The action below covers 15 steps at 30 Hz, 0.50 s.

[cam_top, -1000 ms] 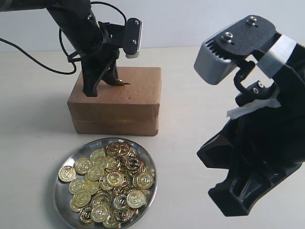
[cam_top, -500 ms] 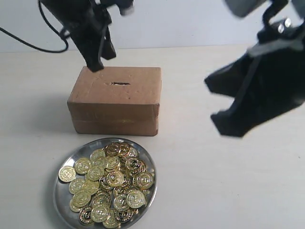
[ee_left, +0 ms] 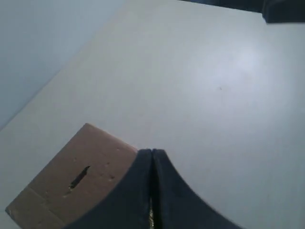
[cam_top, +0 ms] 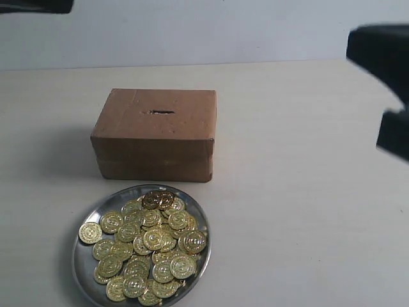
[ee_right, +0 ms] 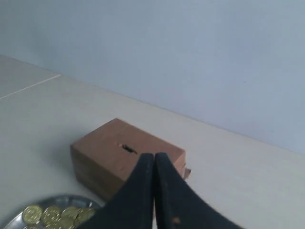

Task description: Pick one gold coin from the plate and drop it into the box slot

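Note:
The brown cardboard box (cam_top: 153,134) stands mid-table with its dark slot (cam_top: 162,112) on top, nothing over it. In front lies the silver plate (cam_top: 80,268) heaped with gold coins (cam_top: 150,246). My left gripper (ee_left: 152,152) is shut, raised high beside the box (ee_left: 57,195) and its slot (ee_left: 79,177). A thin gold glint shows low in its seam; I cannot tell what it is. My right gripper (ee_right: 153,155) is shut and empty, held high, pointing toward the box (ee_right: 105,152), slot (ee_right: 127,149) and coins (ee_right: 52,214).
In the exterior view only a dark blurred part of the right arm (cam_top: 390,96) shows at the right edge, and a sliver of the left arm (cam_top: 32,5) at the top left. A pale wall rises behind the light tabletop (cam_top: 294,211).
The left gripper rose from the slot and left the exterior view at the top left. The right arm pulled up and away to the right edge. Box and plate stayed put.

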Available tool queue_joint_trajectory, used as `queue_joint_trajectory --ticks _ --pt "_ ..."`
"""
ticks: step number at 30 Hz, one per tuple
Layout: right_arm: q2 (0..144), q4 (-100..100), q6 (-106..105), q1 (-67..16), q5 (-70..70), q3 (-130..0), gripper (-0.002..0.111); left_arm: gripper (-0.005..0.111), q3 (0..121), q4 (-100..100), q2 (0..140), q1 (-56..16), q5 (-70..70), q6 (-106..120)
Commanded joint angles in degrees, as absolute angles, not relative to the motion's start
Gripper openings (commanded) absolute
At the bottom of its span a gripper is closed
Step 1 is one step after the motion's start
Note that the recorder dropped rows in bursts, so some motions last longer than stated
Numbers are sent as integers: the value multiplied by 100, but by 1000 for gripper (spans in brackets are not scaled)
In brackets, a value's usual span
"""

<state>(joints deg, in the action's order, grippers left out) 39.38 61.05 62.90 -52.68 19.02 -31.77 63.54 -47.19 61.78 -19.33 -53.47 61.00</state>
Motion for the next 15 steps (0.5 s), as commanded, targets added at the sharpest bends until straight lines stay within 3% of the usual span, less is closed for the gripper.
queue_joint_trajectory --ticks 1,6,15 --pt "3663 7797 8666 -5261 1509 -2272 0 0 4093 -5792 3915 -1911 -3100 6129" --pt "3683 9995 11302 -5261 2329 -1810 0 0 2260 -6273 1708 -1911 -2199 6005" --pt "3683 9995 12002 -5261 2752 -1093 0 0 369 -6722 306 -1911 -1698 4746"
